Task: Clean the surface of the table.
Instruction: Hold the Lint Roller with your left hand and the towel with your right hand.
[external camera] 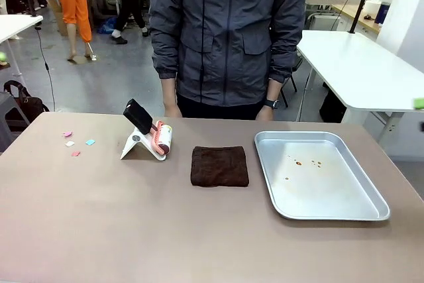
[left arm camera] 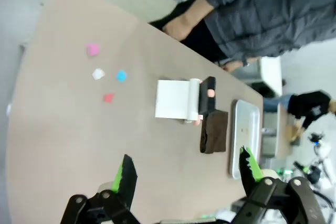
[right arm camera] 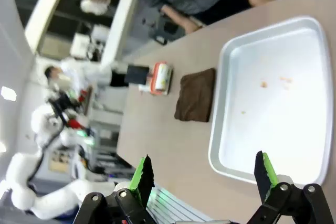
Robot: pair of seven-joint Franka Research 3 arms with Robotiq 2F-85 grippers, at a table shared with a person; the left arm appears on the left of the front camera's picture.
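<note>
Brownish-taupe table (external camera: 99, 230) fills lower half of front view, edge to edge. Glossy white table (external camera: 361, 71) stands behind it, R side.

Person (external camera: 228, 31) in grey jacket stands at far edge, ctr. Both hands hang down by the table edge, watch (external camera: 270, 103) on one wrist.

Silver tray (external camera: 329, 217) lies flat on table, R of ctr, w/ a few small brown spots (external camera: 308, 162) inside.

Left gripper (left arm camera: 185, 156): jaws wide apart, nothing between them, held above table, L side.

Right gripper (right arm camera: 203, 157): jaws wide apart, nothing held, above table near the tray.

Dark brown cloth (external camera: 219, 166), folded flat, lies just L of tray, not touching it.

Lint roller (external camera: 161, 138), black handle tilted up, rests on white stand (external camera: 136, 144), L of cloth and apart from it.

Four paper scraps (external camera: 69, 143) (pink, white, blue, red) lie loose toward far-L corner, apart from roller.
</note>
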